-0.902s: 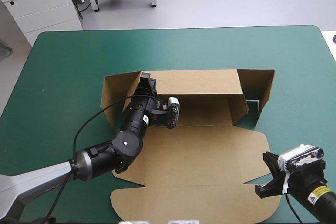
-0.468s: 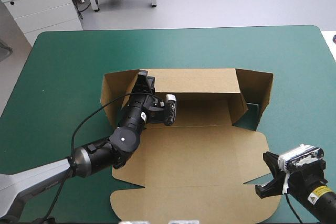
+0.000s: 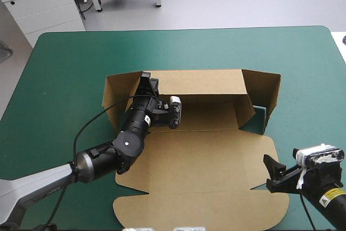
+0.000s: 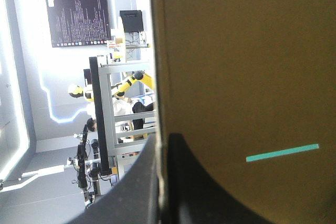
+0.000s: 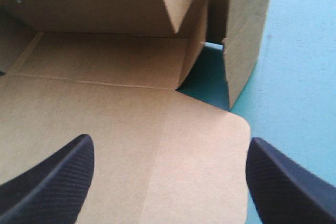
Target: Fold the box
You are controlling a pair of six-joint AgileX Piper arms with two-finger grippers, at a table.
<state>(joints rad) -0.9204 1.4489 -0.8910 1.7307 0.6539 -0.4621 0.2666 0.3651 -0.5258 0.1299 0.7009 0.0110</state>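
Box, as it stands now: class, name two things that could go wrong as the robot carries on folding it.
1. The left tool pinches the box at only one end of the raised back wall; the wall could twist or sag.
2. The right-hand flaps stand loose, with teal-green cover showing between them; they may splay before the open right tool reaches them.

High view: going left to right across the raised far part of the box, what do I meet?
Brown board box's left side wall → left arm's black-fingered pincer, shut on the board's top edge → back wall → right side wall.
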